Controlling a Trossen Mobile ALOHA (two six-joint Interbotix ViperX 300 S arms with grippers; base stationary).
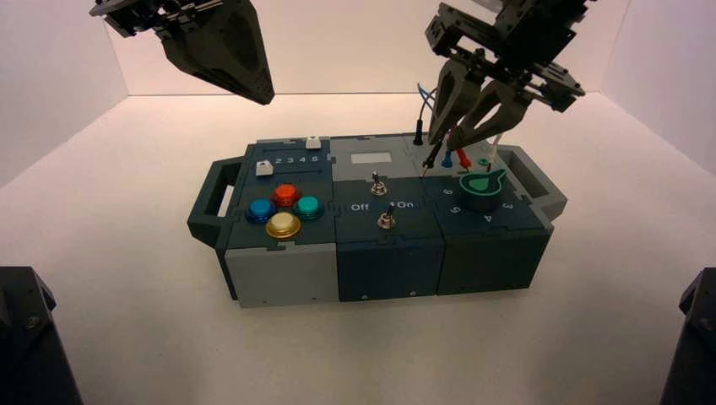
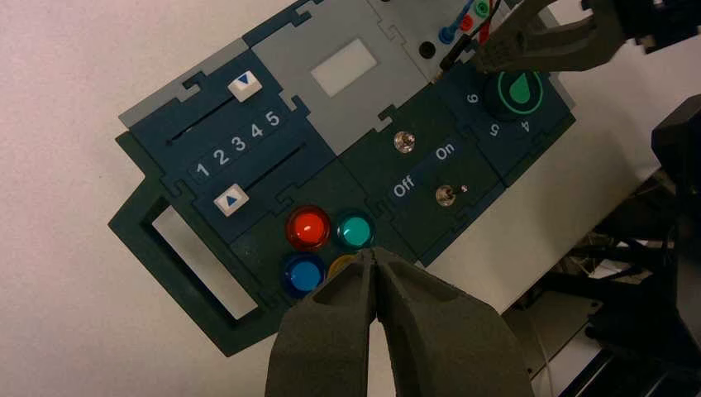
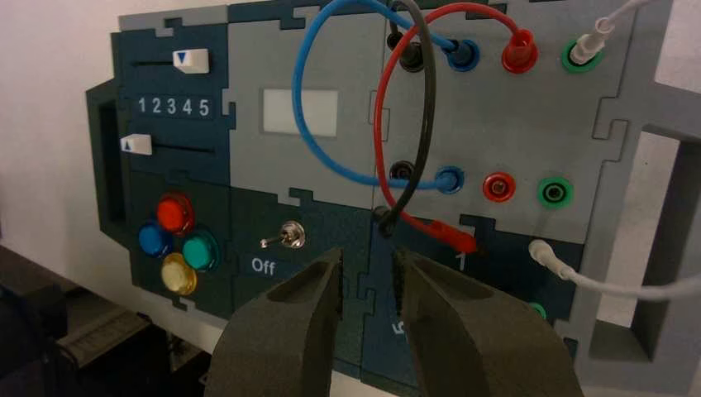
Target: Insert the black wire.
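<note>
Toward the surface's (image 1: 152, 337) far edge, the open right pincer (image 1: 445, 142) hovers at the black wire's (image 3: 429, 99) loose plug (image 3: 384, 222), the closed left pincer (image 1: 266, 98) above the box's (image 1: 283, 274) left side.

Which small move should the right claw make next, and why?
Probably ease the right claw down until the loose black plug sits between its fingertips: the claw is open, the plug lies ungripped just beyond it, and the black socket close by is empty.
</note>
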